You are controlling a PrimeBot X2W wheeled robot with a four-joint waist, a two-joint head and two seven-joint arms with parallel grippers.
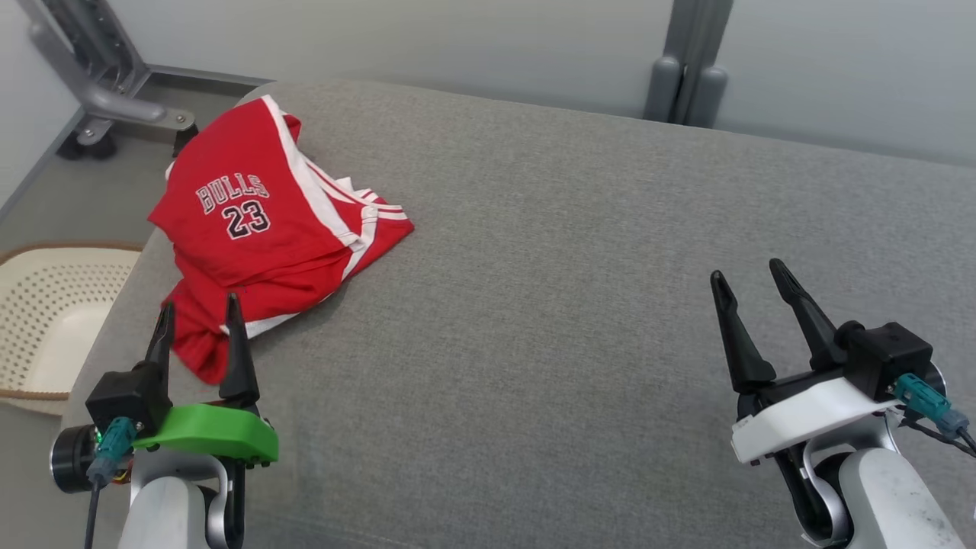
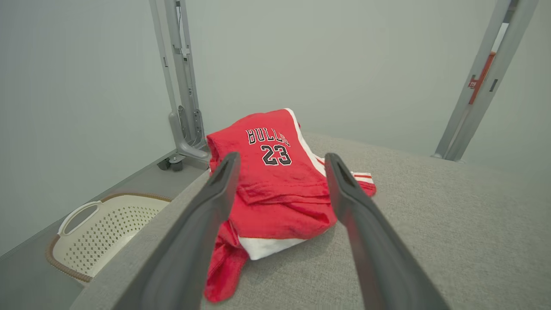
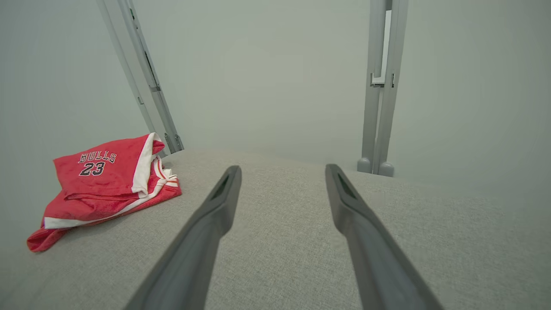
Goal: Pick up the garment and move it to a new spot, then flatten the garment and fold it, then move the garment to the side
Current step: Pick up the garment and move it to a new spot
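The garment is a red jersey with white trim, printed BULLS 23, lying bunched at the far left of the grey padded surface. My left gripper hovers open just at the garment's near edge, fingers pointing toward it, nothing between them. In the left wrist view the garment lies straight ahead between the two fingers. My right gripper stands open over bare fabric at the lower right, far from the garment, which shows at the left of the right wrist view.
A cream perforated basket sits on the floor left of the padded surface, also seen as the basket in the left wrist view. A grey metal stand on casters is behind the garment. A grey post stands at the back.
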